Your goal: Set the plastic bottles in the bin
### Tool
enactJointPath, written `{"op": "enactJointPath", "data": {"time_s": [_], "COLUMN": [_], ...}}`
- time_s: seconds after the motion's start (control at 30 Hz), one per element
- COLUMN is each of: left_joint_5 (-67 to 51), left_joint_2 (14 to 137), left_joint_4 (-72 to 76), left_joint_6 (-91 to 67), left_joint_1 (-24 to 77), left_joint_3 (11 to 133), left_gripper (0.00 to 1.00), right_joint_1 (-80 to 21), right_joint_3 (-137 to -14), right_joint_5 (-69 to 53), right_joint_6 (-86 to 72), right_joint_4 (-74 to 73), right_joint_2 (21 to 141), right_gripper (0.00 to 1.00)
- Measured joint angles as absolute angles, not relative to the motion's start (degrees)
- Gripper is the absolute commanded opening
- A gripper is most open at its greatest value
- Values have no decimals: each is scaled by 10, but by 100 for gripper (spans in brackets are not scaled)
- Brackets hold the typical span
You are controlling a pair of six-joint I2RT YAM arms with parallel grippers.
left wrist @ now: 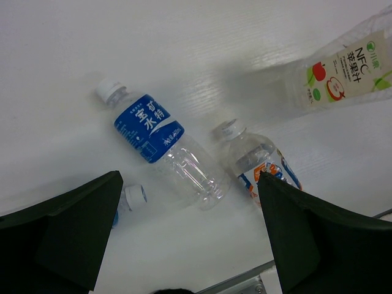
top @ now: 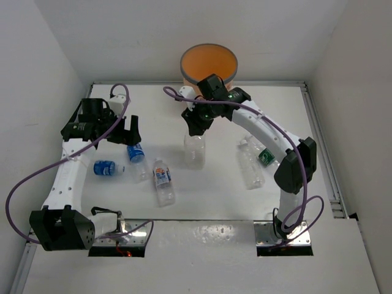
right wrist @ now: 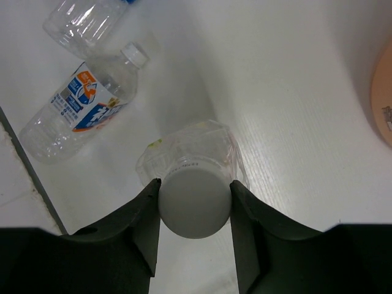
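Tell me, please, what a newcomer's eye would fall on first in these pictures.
The orange bin at the far end, top centre of the overhead view, stands out first, bright against all the white. Just in front of it, the right end effector grips an upright apple juice bottle by its top. At the left, the left end effector hangs open above a lying blue-labelled bottle.

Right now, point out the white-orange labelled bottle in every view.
Top external: white-orange labelled bottle lying left of centre.
Left wrist: lower right, partly behind a finger.
Right wrist: upper left, beyond the clear bottle in the right gripper.
Shared landmark: blue-labelled bottle beside it, in top external and left wrist.
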State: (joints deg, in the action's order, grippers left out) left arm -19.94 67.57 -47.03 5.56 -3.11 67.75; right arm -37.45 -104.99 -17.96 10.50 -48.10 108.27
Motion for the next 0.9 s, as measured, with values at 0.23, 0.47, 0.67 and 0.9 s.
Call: {"op": "enactJointPath", "data": {"time_s": [0.23,0.47,0.67,0.9], "left_joint_5": [-200,-200,-201,-204], "left_joint_2": [677,677,684,690], "left_joint_4": [-467,-466,-466,-466], "left_joint_6": [56,56,55,53], "left_joint_1": [-31,-31,-31,-31], "left_joint_3": [676,676,676,676], "left_gripper": [100,100,100,100], "right_joint_1": [-347,-235,-159,-127], "right_joint_3": [-1186,-1243,-1254,-1294], "right_joint_5": [-178,-175,-145,-146], "right_joint_6": [75,0,-61,-74], "right_joint_4": [-539,-364,-206,-159], "right_joint_2": [1088,989,962,1046], "right_gripper": [0,0,0,0]}}
